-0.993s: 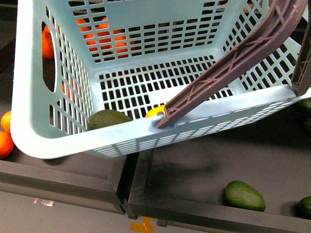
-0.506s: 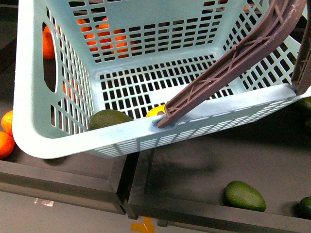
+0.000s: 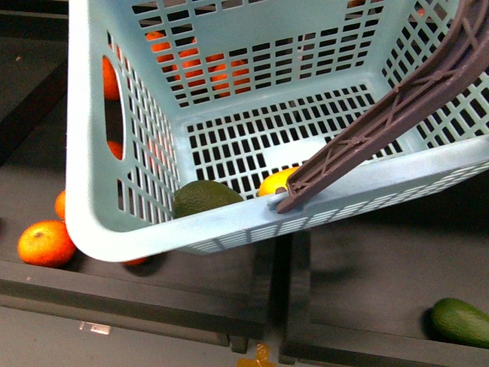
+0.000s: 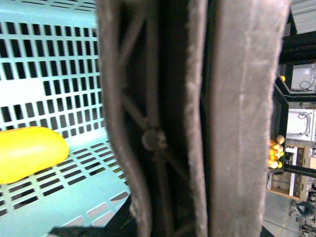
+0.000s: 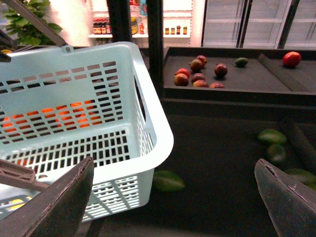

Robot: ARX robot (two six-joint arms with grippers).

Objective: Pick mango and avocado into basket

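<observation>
A dark display shelf (image 3: pixel 367 267) with raised black dividers is seen in the front view, and shelving with bottles and glass-door coolers is visible far behind in the right wrist view. At the left of the front view, an orange (image 3: pixel 46 243) lies on the shelf just beside the corner of the basket (image 3: pixel 84 153), and more oranges (image 3: pixel 221 73) are glimpsed through its slotted far wall. The light blue basket fills most of the view and is tilted. Inside it, against the near wall, the avocado (image 3: pixel 205 196) is seen, with the mango (image 3: pixel 276 182) just to its right and partly hidden by the rim and the brown-purple handle (image 3: pixel 382 122). At the lower right, another green avocado (image 3: pixel 462 321) rests on the shelf, well apart from the basket. In the left wrist view the handle fills the picture, with the yellow mango (image 4: pixel 29 153) on the basket floor behind; whether the left gripper is clamped on it cannot be told. In the right wrist view the right gripper (image 5: pixel 173 197) is spread wide and holds nothing, beside the basket (image 5: pixel 153 123).
</observation>
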